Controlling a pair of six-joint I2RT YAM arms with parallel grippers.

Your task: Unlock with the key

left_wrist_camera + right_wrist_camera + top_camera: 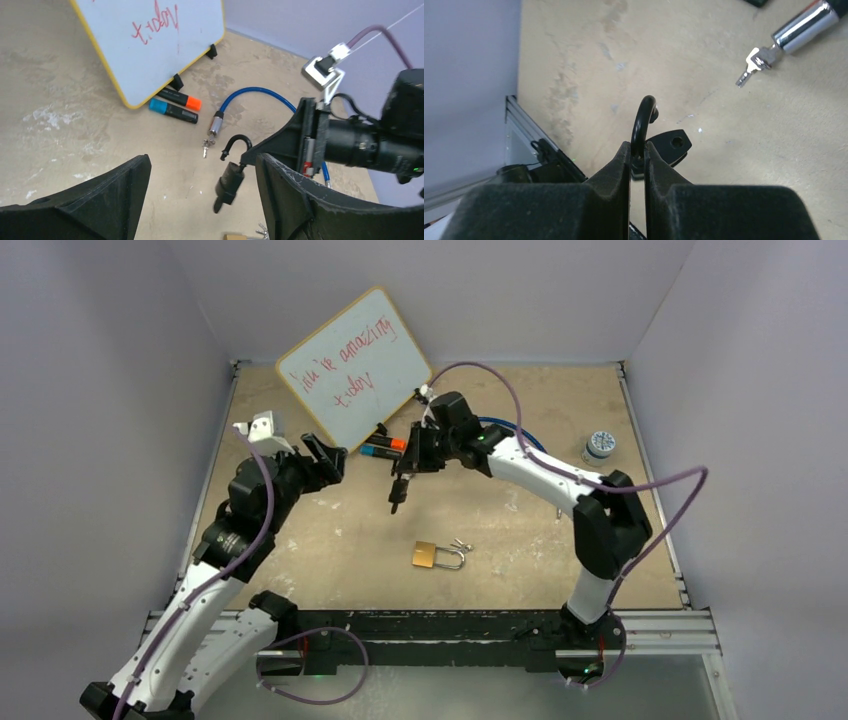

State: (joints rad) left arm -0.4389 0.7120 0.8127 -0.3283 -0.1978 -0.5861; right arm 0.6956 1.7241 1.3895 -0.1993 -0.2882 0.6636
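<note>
While the right claw (637,148) is clenched on the shackle (644,111) of a black padlock (230,181), the lock hangs in the air above the middle of the counter (520,530), well clear of the surface. The body dangles below the pinched bar. A dark part with a hole (672,145) shows beside it; it is the top of the lock's body, with the empty hole for the free end of the swung-open shackle.

The left claw (330,455) is released, its jaws spread wide and facing the hanging lock from the side, holding nothing.

The padlock is probably small, dense and rigid, with a smooth painted skin that gives the pads little bite. Held only by the thin round shackle, it can likely pivot and swing (any twist on the key would turn the whole body rather than the cylinder). The better hold for turning seems to be across the flat faces of the key head, with the lock steadied by its body or braced against the pull.

A brass padlock (425,556) lies on the counter nearer the arm bases with loose keys (461,545) at its shackle end. A blue cable lock (260,95) lies farther back.
</note>
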